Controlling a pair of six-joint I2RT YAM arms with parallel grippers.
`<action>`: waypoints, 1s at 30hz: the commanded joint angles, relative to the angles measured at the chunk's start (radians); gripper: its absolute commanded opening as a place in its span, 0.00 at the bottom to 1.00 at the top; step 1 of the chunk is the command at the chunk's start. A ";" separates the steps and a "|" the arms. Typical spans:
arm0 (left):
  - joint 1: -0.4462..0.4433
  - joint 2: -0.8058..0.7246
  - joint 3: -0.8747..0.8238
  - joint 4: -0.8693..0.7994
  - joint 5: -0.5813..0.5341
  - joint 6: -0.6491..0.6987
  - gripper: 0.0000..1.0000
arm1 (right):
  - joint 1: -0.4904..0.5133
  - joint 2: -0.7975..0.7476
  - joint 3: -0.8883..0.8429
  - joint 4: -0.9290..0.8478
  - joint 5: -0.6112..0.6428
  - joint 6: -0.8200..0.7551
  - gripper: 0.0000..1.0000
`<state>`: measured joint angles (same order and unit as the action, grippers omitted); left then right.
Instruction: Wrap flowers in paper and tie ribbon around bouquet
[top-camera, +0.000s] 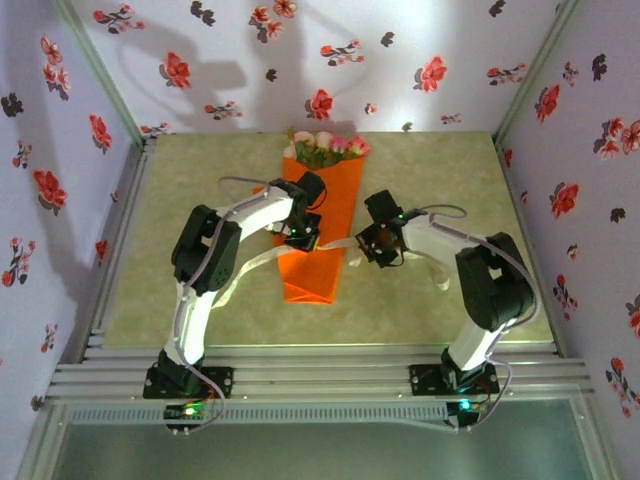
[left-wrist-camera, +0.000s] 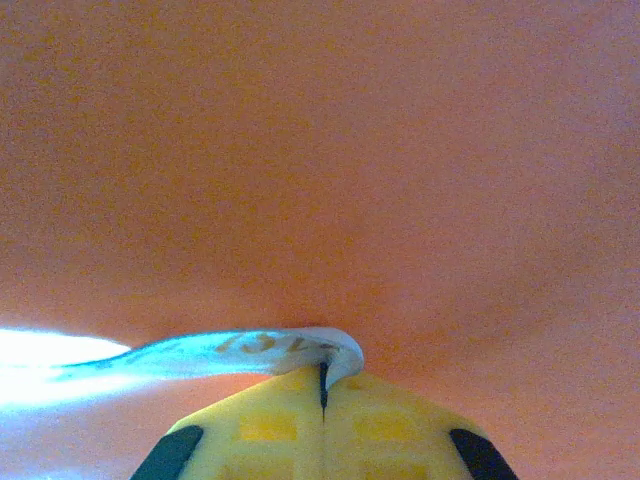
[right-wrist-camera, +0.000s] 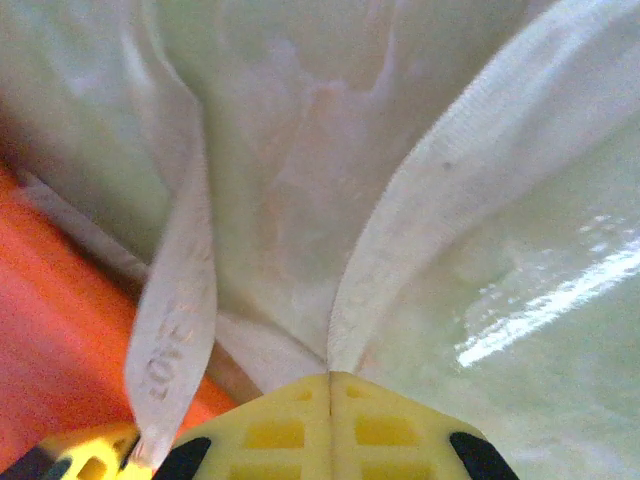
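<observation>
Left hand (left-wrist-camera: 322, 385) pinches the ribbon (left-wrist-camera: 250, 350) over the bouquet (left-wrist-camera: 320, 150); right hand (right-wrist-camera: 330, 378) pinches it alongside.

Top overhead; wrists close, seemingly sharing ribbon (right-wrist-camera: 450, 170)

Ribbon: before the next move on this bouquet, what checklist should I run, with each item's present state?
1. Is the left pincer shut on the ribbon: ok.
2. Is the right pincer shut on the ribbon: ok.
3. Is the paper closed as a cone with the blooms at its far end: ok.
4. Does the ribbon reach the cone from both sides: ok.
5. Does the ribbon pass over or under the cone: over.
6. Is a knot formed: cannot tell.
</observation>
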<state>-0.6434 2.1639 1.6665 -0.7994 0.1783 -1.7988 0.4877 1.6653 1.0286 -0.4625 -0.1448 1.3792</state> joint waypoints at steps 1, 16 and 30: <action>0.020 -0.058 0.020 -0.028 -0.039 0.045 0.02 | -0.027 -0.103 0.021 -0.114 0.076 -0.077 0.00; 0.073 -0.172 -0.094 0.040 -0.034 0.099 0.00 | -0.207 -0.290 0.025 -0.269 0.117 -0.235 0.00; 0.300 -0.455 -0.162 0.178 -0.087 0.278 0.00 | -0.384 -0.236 0.419 -0.380 0.236 -0.445 0.00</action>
<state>-0.3698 1.7649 1.5303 -0.6331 0.1219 -1.5906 0.1089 1.4090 1.3418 -0.8066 0.0380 1.0111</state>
